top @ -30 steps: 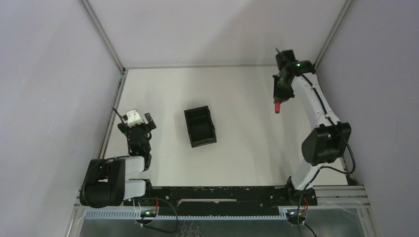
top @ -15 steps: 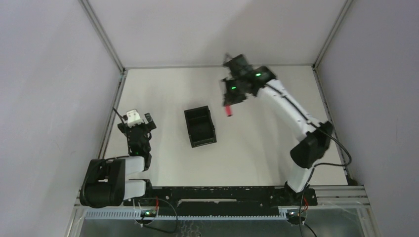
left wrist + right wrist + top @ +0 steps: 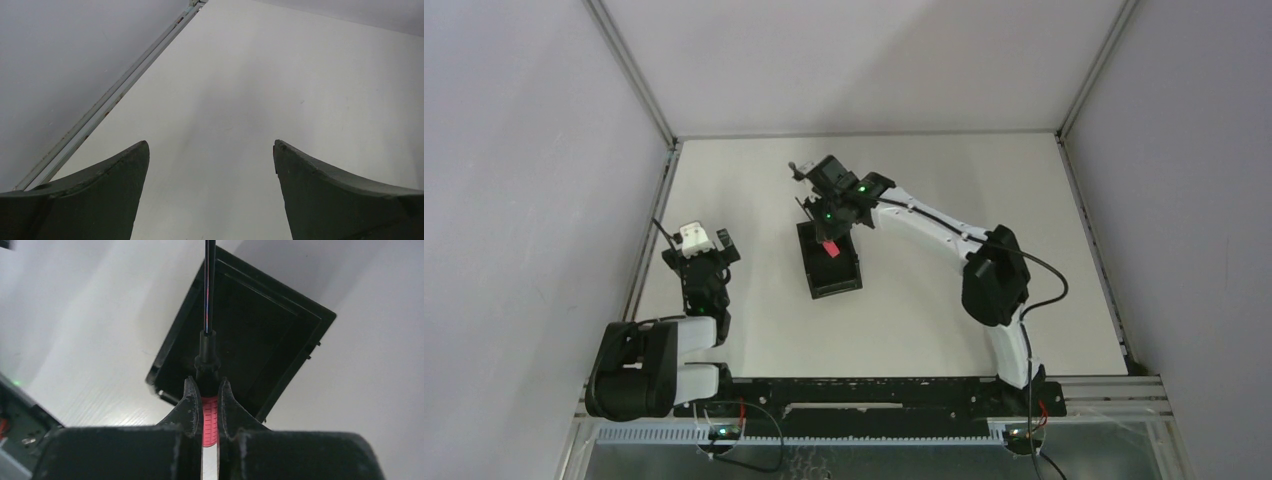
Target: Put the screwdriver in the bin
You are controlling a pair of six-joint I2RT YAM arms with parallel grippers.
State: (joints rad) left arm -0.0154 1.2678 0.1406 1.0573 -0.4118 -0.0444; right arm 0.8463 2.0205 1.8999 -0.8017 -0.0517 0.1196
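My right gripper [image 3: 828, 236] is shut on the red handle of the screwdriver [image 3: 830, 246] and holds it above the far part of the black bin [image 3: 834, 279], which sits left of the table's middle. In the right wrist view the red handle [image 3: 210, 420] is pinched at the gripper [image 3: 206, 383], the black shaft [image 3: 209, 285] points away over the bin [image 3: 260, 335]. My left gripper [image 3: 707, 247] is open and empty near the left wall; its fingers [image 3: 105, 195] frame only bare table.
A metal rail [image 3: 652, 225] runs along the table's left edge beside my left arm. Grey walls close the back and both sides. The right arm [image 3: 944, 235] stretches across the table from its base at the near right.
My right gripper has swung left from the far right corner, carrying the screwdriver, and now hangs over the bin. The left arm has not moved.
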